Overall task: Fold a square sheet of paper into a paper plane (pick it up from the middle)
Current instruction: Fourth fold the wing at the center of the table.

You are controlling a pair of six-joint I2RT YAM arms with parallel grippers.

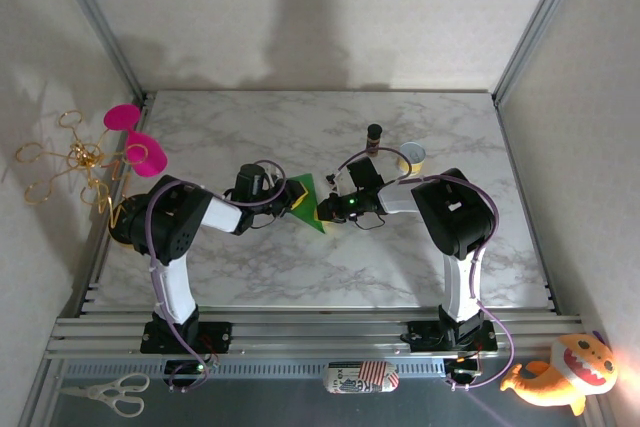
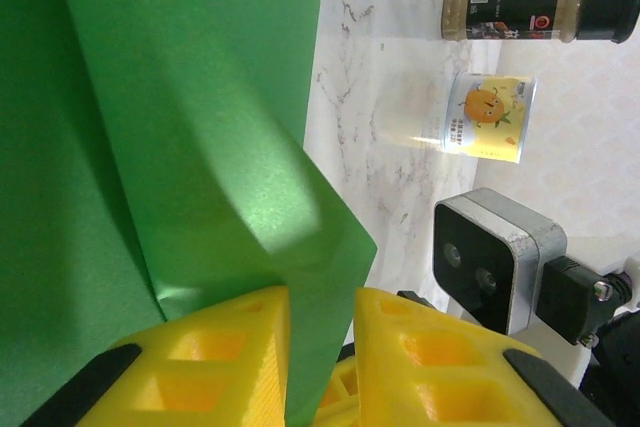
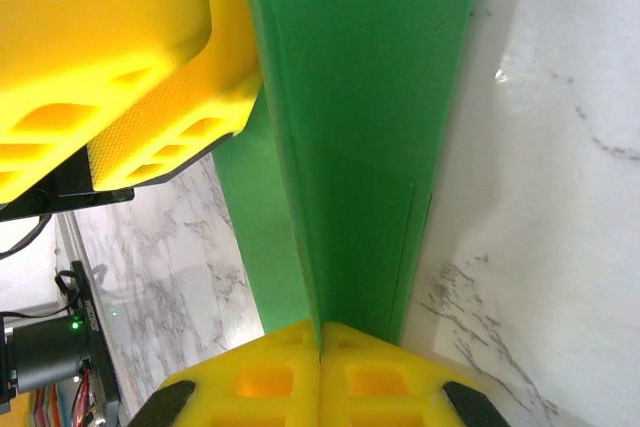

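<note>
The green sheet of paper (image 1: pixel 305 201) is folded into a pointy shape. It sits in the middle of the marble worktop (image 1: pixel 250 267), right between the two arms. The right pincer (image 3: pixel 320 362) has its yellow fingers pressed tight together, and it pinches one folded edge of the paper. The left pincer (image 2: pixel 322 367) meets the paper from the other side. Its yellow fingers stand a little apart, and the paper lies beyond their tips. I cannot tell if they touch it. Farther back on the worktop stand a dark spice bottle (image 2: pixel 540 5) and a small cup (image 2: pixel 490 117) with an orange drawn on it, near each other.
</note>
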